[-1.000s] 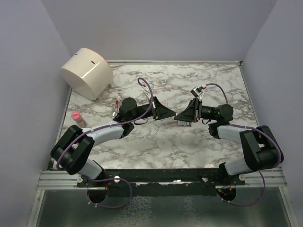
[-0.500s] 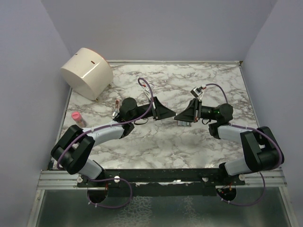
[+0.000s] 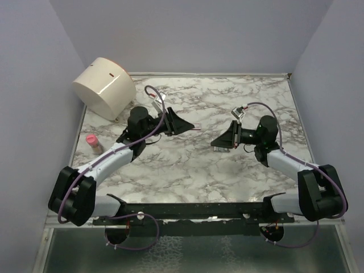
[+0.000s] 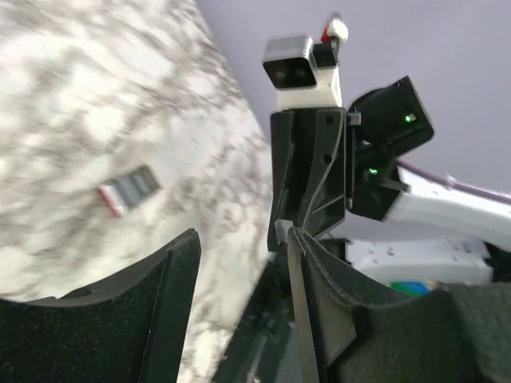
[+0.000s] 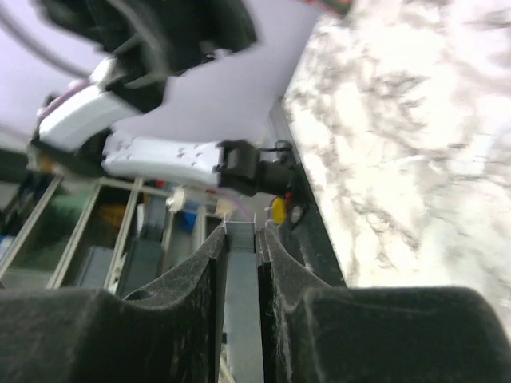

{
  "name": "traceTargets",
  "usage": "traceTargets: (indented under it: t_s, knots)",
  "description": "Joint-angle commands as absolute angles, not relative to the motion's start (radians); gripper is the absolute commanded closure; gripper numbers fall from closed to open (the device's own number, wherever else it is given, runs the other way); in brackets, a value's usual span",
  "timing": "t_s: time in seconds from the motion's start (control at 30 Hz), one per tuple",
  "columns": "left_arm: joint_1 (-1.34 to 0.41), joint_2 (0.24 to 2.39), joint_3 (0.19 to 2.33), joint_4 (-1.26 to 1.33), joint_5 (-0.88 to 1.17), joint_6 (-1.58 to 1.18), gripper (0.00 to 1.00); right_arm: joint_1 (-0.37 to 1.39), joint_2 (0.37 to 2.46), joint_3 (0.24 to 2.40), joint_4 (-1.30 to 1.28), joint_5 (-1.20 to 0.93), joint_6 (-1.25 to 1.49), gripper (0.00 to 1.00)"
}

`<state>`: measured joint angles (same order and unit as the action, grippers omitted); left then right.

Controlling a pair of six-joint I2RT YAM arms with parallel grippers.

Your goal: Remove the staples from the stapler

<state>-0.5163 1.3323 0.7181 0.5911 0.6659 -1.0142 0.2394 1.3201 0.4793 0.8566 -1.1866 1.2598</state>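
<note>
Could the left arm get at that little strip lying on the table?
Probably yes. The little strip lies alone on the table just ahead of the left claw, whose fingers stand apart and empty; nothing sits between them.

Open marble tabletop (image 3: 187, 170) at front centre, stapler (image 3: 219, 147) held mid-right, cream drum (image 3: 104, 87) and pink bottle (image 3: 91, 142) blocking the left edge

the top camera looked down from above and behind, far enough back to take in the whole table (image 3: 187, 170), the left arm (image 3: 108, 162) and the right arm (image 3: 287, 162). the left wrist camera sat close behind its own fingers (image 4: 120, 311) and faced across the table at the right arm; the right wrist camera, equally close behind its fingers (image 5: 144, 335), faced the left arm and the table's near edge.
</note>
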Motion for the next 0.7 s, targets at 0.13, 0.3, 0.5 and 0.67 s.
traceTargets:
  t_s: [0.13, 0.3, 0.5, 0.67]
  knots:
    - [-0.407, 1.246, 1.035, -0.184, 0.361, -0.487, 0.49, 0.207, 1.382, 0.799, -0.406, -0.695, 0.388, 0.8]
    - [-0.405, 1.255, 1.139, -0.254, 0.285, -0.38, 0.49, 0.208, 1.479, 0.94, -0.627, -0.424, 0.305, 0.8]
    - [-0.413, 1.254, 1.138, -0.267, 0.221, -0.309, 0.49, 0.211, 1.596, 1.112, -0.848, -0.275, 0.275, 0.81]
    - [-0.464, 1.225, 1.101, -0.286, 0.118, -0.266, 0.49, 0.243, 1.67, 1.205, -0.948, -0.218, 0.292, 0.81]
